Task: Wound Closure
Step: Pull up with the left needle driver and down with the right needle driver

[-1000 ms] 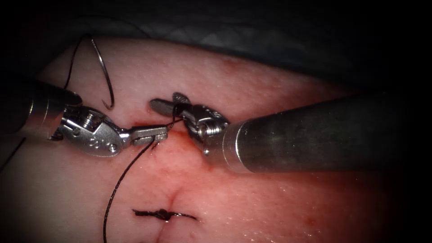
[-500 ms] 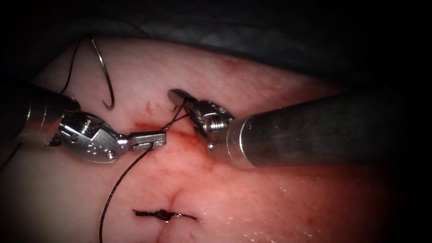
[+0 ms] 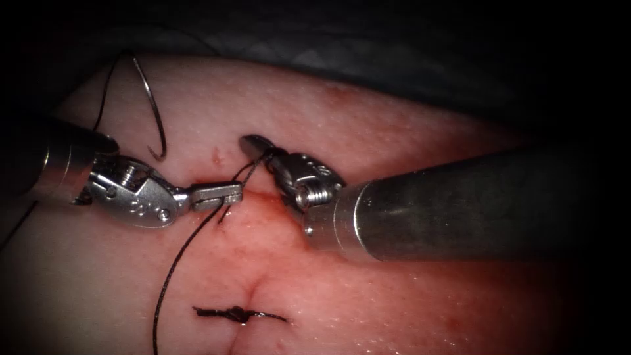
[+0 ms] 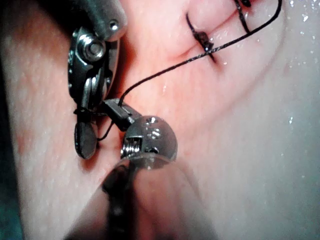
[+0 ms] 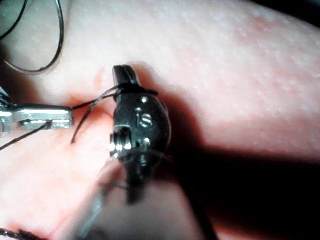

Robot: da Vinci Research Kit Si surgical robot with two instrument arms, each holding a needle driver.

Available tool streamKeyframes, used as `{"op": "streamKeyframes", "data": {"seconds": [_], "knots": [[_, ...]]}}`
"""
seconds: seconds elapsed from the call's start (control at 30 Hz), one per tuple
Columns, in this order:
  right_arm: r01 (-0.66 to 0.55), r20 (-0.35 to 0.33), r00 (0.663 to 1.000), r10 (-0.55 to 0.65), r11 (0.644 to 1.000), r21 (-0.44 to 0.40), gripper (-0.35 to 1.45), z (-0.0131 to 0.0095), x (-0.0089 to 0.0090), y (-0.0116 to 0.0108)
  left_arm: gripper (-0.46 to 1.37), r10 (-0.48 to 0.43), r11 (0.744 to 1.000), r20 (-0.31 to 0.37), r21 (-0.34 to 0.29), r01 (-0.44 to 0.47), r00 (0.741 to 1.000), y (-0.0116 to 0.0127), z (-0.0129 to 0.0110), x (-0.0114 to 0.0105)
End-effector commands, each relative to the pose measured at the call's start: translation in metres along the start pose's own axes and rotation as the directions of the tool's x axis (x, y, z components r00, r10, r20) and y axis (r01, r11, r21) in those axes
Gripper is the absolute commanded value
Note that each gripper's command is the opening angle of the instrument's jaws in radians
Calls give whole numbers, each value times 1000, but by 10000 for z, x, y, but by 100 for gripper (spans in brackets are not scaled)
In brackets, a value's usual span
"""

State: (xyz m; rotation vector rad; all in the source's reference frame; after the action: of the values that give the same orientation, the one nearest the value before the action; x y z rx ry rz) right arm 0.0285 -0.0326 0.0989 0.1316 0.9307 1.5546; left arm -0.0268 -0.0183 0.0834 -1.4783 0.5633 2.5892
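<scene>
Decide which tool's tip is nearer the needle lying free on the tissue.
Left. The left tool sits just below and to the right of the needle, shut on the thread. The right tool lies farther right, with thread looped round its jaws.

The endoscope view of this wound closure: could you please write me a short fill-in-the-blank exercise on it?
1. The left tool has its jaws shut on the ____.
2. The needle lies free on the tissue, on the ____ side of the cut.
3. The right tool has the thread looped round its jaws, not the ____.

Missing words: thread; left; needle
</scene>
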Motion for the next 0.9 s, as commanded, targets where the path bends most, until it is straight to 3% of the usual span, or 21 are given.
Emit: {"op": "streamKeyframes", "data": {"seconds": [0.03, 0.2, 0.47, 0.67, 0.9], "knots": [[0, -3, 1000, 0, 1000, -1, -35, -1, -1, 0, -35, -7, 1000, 2, -4, 7, 1000, 0, -1, 0], [10, -38, 999, -9, 1000, 30, -35, -11, -5, -11, -35, -31, 1000, 17, 4, 31, 999, -7, -7, -5], [40, -35, 999, -38, 998, 55, -35, -35, -12, -36, -35, -54, 998, 37, 12, 54, 998, -27, -10, -20], [75, -35, 997, -72, 995, 67, -35, -58, -21, -56, -35, -62, 998, 52, 5, 62, 997, -46, -1, -26], [88, -10, 996, -88, 993, 82, -35, -79, -34, -79, -35, -22, 1000, 64, -7, 22, 998, -86, 17, -25]]}}
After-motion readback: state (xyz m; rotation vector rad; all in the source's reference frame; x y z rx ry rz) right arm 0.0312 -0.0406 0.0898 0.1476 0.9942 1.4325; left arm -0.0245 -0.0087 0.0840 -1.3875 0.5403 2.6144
